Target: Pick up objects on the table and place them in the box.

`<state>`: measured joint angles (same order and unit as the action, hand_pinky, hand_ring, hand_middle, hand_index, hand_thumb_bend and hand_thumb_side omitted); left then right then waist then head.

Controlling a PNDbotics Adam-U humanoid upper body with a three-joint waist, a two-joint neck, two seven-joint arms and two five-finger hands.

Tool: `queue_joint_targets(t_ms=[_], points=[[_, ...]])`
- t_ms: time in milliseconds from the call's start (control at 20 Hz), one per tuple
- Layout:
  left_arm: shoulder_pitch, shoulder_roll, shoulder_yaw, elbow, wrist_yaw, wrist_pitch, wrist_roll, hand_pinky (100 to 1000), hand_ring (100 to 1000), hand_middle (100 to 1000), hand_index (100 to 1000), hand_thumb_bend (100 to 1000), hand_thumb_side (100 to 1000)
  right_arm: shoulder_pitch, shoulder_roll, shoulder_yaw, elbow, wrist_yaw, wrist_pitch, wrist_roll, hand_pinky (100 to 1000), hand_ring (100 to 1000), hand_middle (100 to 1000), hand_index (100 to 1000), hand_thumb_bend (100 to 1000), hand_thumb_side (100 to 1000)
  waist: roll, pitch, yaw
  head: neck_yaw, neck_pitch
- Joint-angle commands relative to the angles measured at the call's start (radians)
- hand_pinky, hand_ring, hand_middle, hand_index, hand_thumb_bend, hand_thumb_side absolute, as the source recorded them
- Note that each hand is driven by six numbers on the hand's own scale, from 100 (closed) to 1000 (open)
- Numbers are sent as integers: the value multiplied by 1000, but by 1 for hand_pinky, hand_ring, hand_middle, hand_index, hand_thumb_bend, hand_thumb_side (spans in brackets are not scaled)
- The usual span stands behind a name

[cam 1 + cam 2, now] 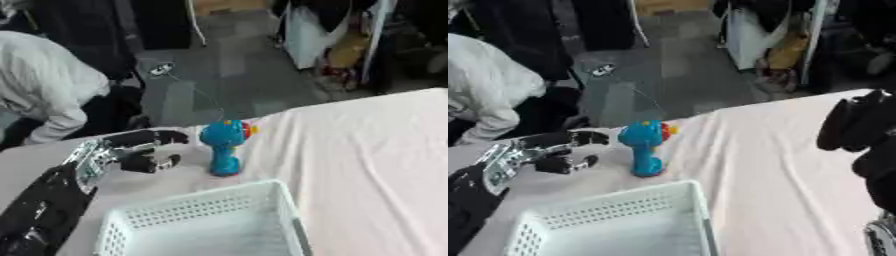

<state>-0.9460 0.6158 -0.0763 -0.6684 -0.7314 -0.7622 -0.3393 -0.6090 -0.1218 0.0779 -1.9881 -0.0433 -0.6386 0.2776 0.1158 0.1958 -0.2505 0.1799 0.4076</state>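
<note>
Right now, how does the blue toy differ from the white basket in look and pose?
The blue toy is solid and brightly coloured, with small yellow and red parts near its top; the white basket is a single colour with perforated walls. The toy stands upright, tall and narrow, while the basket sits low and wide with its opening upward. The toy stands farther from the robot than the basket. The left hand, fingers spread, is beside the toy. Both rest on the table.

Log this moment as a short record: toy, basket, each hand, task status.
toy: blue toy, upright on the table, beyond the basket's far rim
basket: white basket, near edge, nothing seen inside
left hand: left hand, fingers spread, beside the toy, apart from it
right hand: right hand, at the right edge, fingers unclear
status: toy not yet grasped
</note>
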Motion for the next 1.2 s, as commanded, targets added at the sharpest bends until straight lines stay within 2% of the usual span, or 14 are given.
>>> queue_joint_targets(t_ms=[50, 450, 1200], points=[[-25, 26, 19, 1, -13, -31, -4, 1000, 1000, 1000, 1000, 964, 1000, -8, -9, 3, -12, -9, -1, 7, 323, 418, 437, 496, 100, 1000, -3, -11, -1, 9, -16], [-33, 17, 31, 18, -23, -36, 61, 1000, 1000, 1000, 1000, 957, 1000, -10, -3, 5, -12, -19, -1, 16, 323, 418, 437, 496, 100, 1000, 0, -5, -12, 15, -35], [-48, 2, 38, 46, -95, -36, 105, 1000, 1000, 1000, 1000, 980, 1000, -21, 4, 10, -12, -32, -2, 29, 324, 418, 438, 497, 100, 1000, 7, 7, -31, 49, -10]])
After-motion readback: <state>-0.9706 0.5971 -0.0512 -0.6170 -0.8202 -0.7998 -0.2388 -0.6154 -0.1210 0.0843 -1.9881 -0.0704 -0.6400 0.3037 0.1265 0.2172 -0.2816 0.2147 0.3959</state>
